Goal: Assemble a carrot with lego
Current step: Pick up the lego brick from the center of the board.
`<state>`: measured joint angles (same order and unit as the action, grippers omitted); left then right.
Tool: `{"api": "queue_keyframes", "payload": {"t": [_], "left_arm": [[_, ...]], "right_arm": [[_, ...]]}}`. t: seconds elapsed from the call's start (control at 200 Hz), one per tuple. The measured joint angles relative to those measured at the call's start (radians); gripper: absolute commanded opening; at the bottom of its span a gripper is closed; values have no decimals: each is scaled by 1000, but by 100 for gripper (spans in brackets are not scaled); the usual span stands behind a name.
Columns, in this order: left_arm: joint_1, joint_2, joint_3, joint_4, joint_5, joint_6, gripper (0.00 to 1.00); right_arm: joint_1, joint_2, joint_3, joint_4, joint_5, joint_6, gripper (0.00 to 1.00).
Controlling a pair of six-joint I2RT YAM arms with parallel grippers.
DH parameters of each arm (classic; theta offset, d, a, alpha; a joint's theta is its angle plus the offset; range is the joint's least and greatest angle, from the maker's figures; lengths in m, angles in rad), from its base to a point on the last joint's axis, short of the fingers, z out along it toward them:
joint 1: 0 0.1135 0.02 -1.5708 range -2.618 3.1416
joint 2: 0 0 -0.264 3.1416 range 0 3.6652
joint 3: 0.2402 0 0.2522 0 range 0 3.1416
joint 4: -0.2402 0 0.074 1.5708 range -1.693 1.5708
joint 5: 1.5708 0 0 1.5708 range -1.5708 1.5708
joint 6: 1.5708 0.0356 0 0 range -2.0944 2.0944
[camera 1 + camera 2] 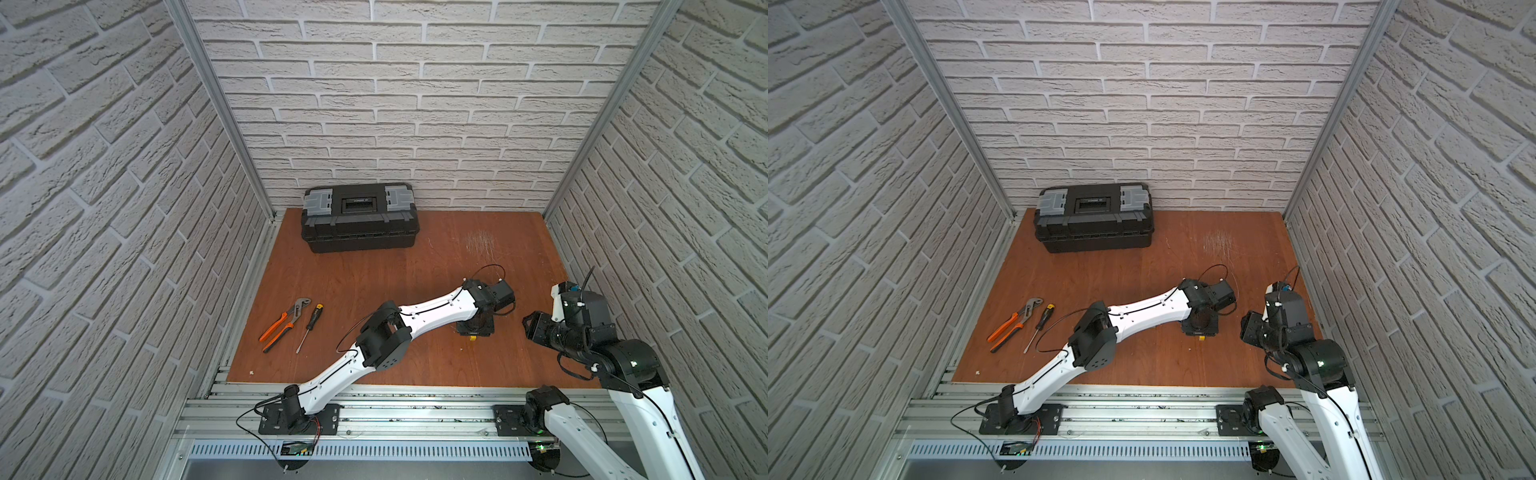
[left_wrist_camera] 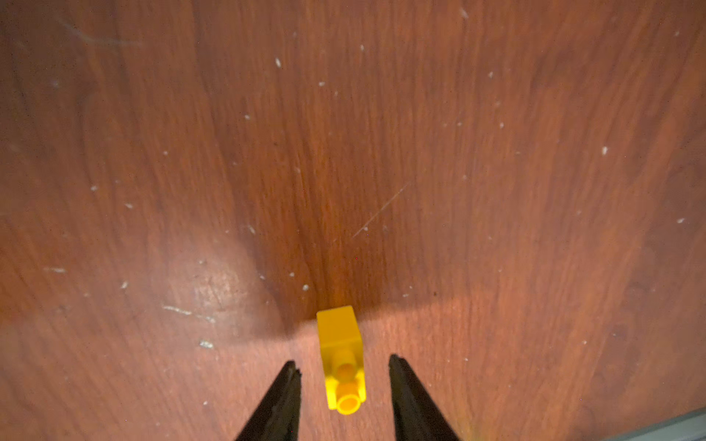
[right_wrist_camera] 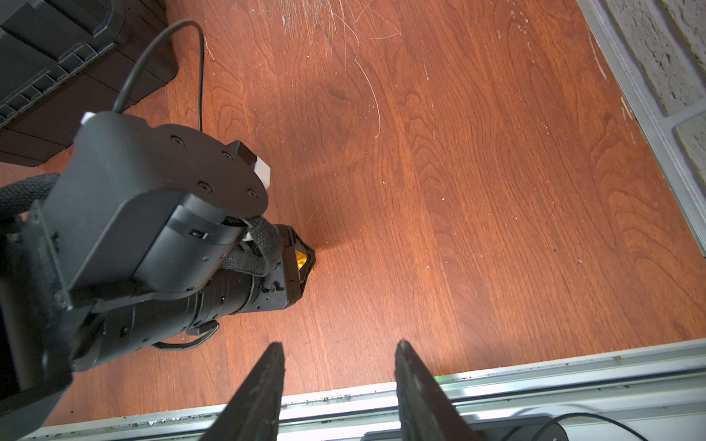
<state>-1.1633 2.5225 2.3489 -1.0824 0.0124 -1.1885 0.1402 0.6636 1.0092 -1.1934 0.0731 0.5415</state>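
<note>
Front rail: aluminium, along the near edge of the desk, with both arm bases bolted to it.
Desk: reddish-brown wood grain, scratched and flecked with white.
Left end effector: points down at the desk, right of centre. Its fingers are apart, one on each side of the yellow lego brick, and bare desk shows on both sides, so neither finger touches it.
Yellow lego brick: small, lying on its side on the desk between those fingers, with two round studs showing. I cannot tell whether it is one piece or two joined. In both top views only a yellow speck shows under the left wrist.
Right end effector: held clear of the desk on the right side, near the front rail and aimed towards the left arm's wrist. Its fingers are apart with nothing between them.
Toolbox: black with grey latches, lid down, at the back left against the brick-pattern wall.
Pliers: orange-handled, lying flat on the left of the desk, well apart from the brick.
Screwdriver: black-and-yellow-handled, just beside the pliers, not touching them.
</note>
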Motion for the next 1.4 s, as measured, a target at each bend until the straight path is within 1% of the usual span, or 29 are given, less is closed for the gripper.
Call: {"api": "queue_keyframes", "payload": {"t": [0.46,0.585,0.795,0.84,0.93,0.985,1.085,1.14,1.175,1.21,1.25,1.325,1.37,1.4], "left_arm": [[3,3,-16,-3,15,-2,23],[3,5,-16,-2,19,-3,21],[6,5,-19,1,34,-3,21],[7,5,-20,2,37,-3,20],[9,5,-23,6,45,-4,9],[11,5,-26,13,49,-6,0],[11,-8,-49,35,57,-4,0],[12,-23,-79,61,58,3,0],[13,-34,-96,74,57,10,0],[13,-45,-111,84,53,19,0],[14,-56,-123,86,44,35,0],[15,-99,-152,80,23,63,0],[18,-145,-178,73,10,77,0],[21,-190,-200,66,0,90,0]], "right_arm": [[0,6,-5,1,-5,0,49],[0,6,-5,1,-7,0,49],[0,6,-5,1,-15,-4,49],[0,6,-5,1,-18,-6,49],[0,10,-4,0,-23,-13,49],[0,17,2,0,-26,-21,50],[0,45,37,1,-31,-46,52],[0,70,76,0,-34,-70,56],[0,89,109,0,-32,-89,60],[0,110,150,2,-26,-113,67],[0,136,200,12,-19,-143,81],[-1,185,287,42,-5,-207,96],[-1,217,334,64,1,-246,100],[-1,240,361,78,2,-271,100]]}}
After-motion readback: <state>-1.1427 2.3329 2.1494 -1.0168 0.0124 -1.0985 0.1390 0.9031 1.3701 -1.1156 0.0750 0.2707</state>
